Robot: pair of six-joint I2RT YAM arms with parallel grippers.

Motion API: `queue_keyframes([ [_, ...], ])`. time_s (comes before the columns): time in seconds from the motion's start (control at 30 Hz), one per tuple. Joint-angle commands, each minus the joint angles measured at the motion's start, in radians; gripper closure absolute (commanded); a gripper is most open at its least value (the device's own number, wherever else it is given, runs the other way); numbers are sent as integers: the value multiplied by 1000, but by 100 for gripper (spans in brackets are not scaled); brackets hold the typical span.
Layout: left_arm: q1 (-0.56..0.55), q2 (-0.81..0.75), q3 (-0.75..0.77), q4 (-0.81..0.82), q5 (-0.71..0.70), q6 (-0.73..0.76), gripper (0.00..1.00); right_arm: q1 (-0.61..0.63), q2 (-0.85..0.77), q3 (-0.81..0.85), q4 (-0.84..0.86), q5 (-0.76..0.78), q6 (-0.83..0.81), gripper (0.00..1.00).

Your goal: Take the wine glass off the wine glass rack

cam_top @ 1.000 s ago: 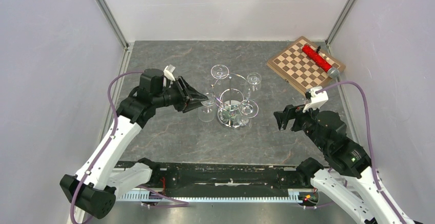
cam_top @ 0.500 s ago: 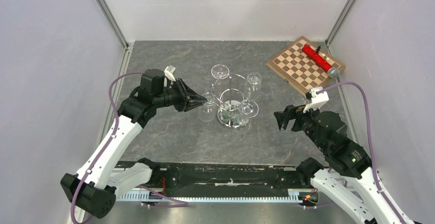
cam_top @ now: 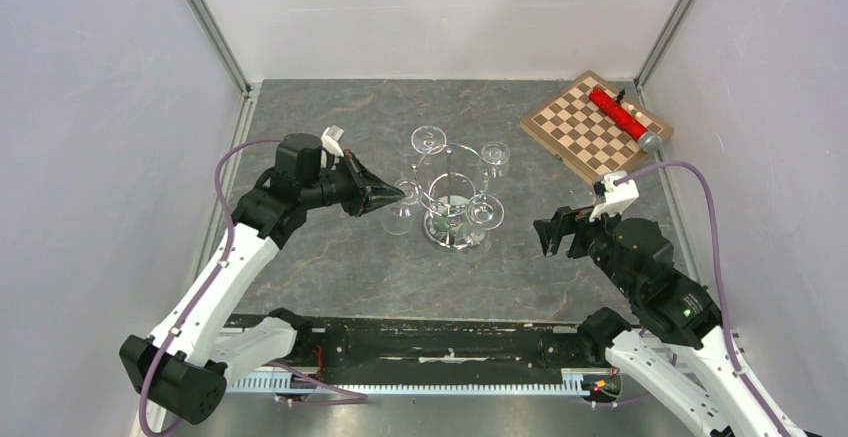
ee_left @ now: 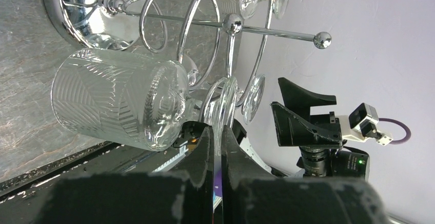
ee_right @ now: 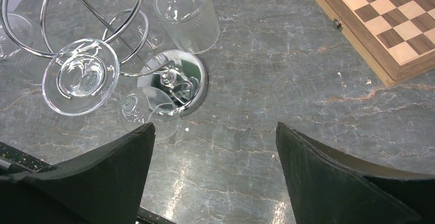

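Chrome wire rack [cam_top: 452, 229] stands on the marbled table [cam_top: 330, 257]; the wine glass [cam_top: 401, 219] hangs foot-up, mouth-down on its left side. Left wrist view alone shows its ribbed bowl, with the left end effector [ee_left: 217, 134] clamped on the thin foot. Right wrist view: right end effector [ee_right: 215, 126] spread apart, round mirrored base beyond.

lab test booth, plain white walls [cam_top: 450, 7]

We see the chrome wire wine glass rack [cam_top: 455, 232] upright mid-bench [cam_top: 330, 257]: round mirrored base, thin pole, top ring with loops. The clear wine glass [cam_top: 402, 215] hangs upside down at the rack's left side, ribbed bowl tilted, foot up by the ring.
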Motion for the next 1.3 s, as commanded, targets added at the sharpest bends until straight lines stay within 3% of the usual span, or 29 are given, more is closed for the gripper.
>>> queue_keyframes([
  [0.0,-3,-1,32,19,2,-4,98,3,-7,-8,41,19,-2,10],
  [0.5,-4,-52,160,-46,-40,18,98,3,-4,-13,48,19,-5,10],
  [0.9,-4,-165,144,-147,-57,104,98,3,28,24,40,-11,-26,10],
  [1.1,-4,-216,137,-176,42,206,98,3,50,94,-15,-71,-84,9],
  [1.27,-6,-259,96,-182,159,302,98,3,88,139,-85,-239,-112,10],
])
